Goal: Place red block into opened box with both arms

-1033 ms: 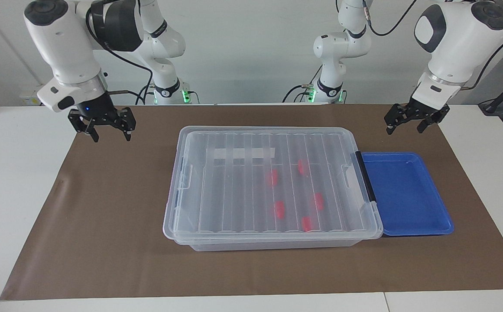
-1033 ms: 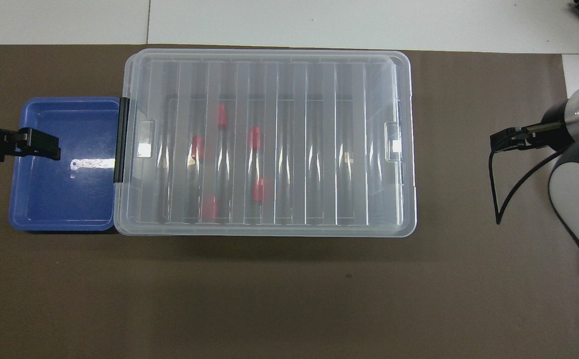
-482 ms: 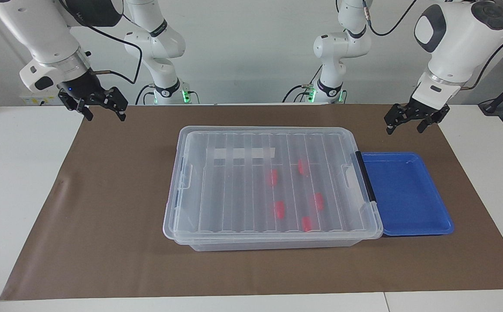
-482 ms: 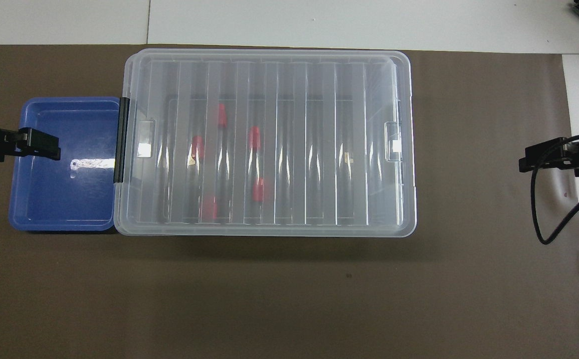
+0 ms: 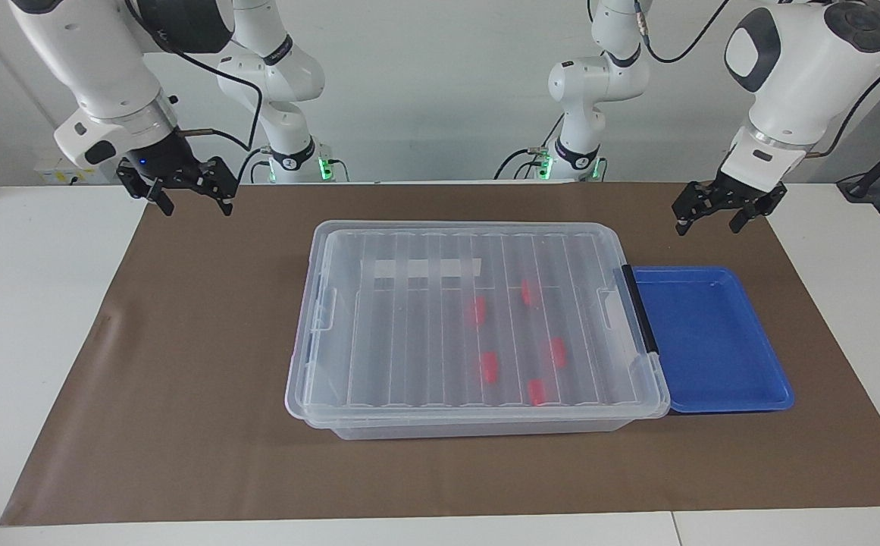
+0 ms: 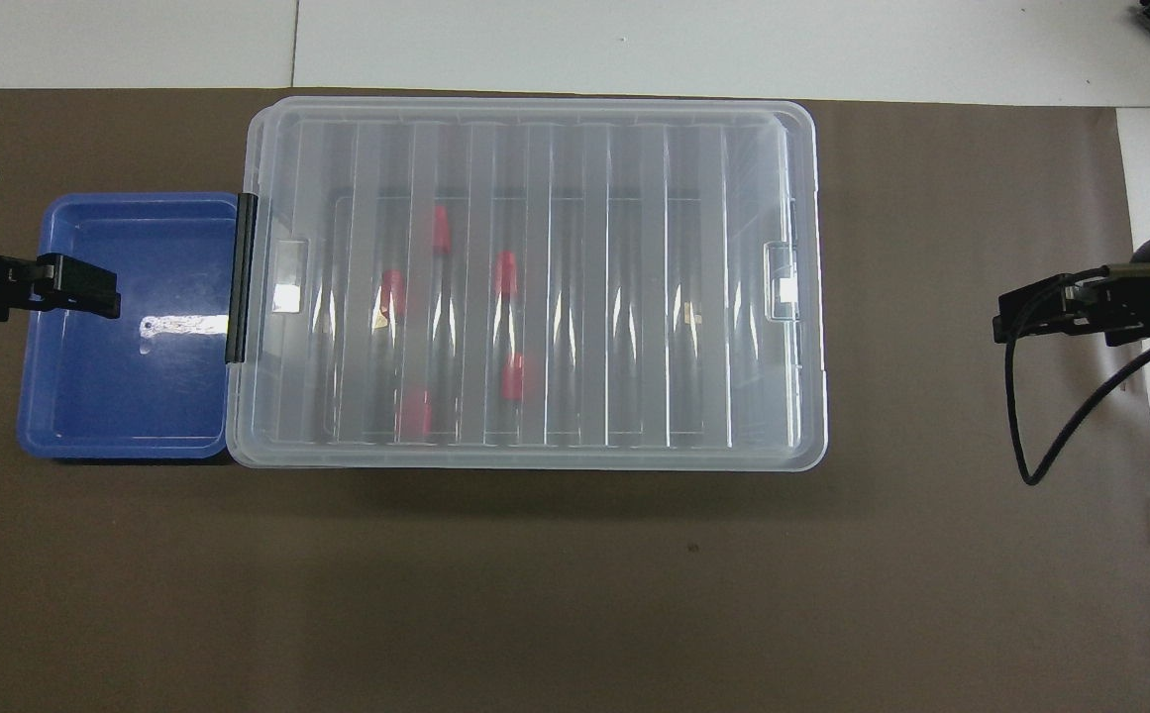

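The clear box [image 5: 470, 429] [image 6: 535, 117] stands mid-table with its ribbed lid lying on it. Several red blocks [image 5: 490, 366] [image 6: 505, 273] rest inside, seen through the lid, in the half toward the left arm's end. My right gripper [image 5: 197, 208] [image 6: 1015, 322] hangs open and empty in the air over the brown mat, off the box's end at the right arm's side. My left gripper [image 5: 708, 226] [image 6: 89, 287] hangs open and empty above the outer edge of the blue tray [image 5: 712, 334] [image 6: 129, 376]. Neither gripper touches anything.
The shallow blue tray holds nothing and butts against the box's black handle [image 5: 640, 311] [image 6: 241, 277]. A brown mat [image 5: 182, 364] covers the table's middle, with white tabletop past both ends. A black cable [image 6: 1060, 436] loops below the right wrist.
My right gripper has risen, swung out toward its end of the table, then come partway back toward the box. The left arm, box and blocks have not moved.
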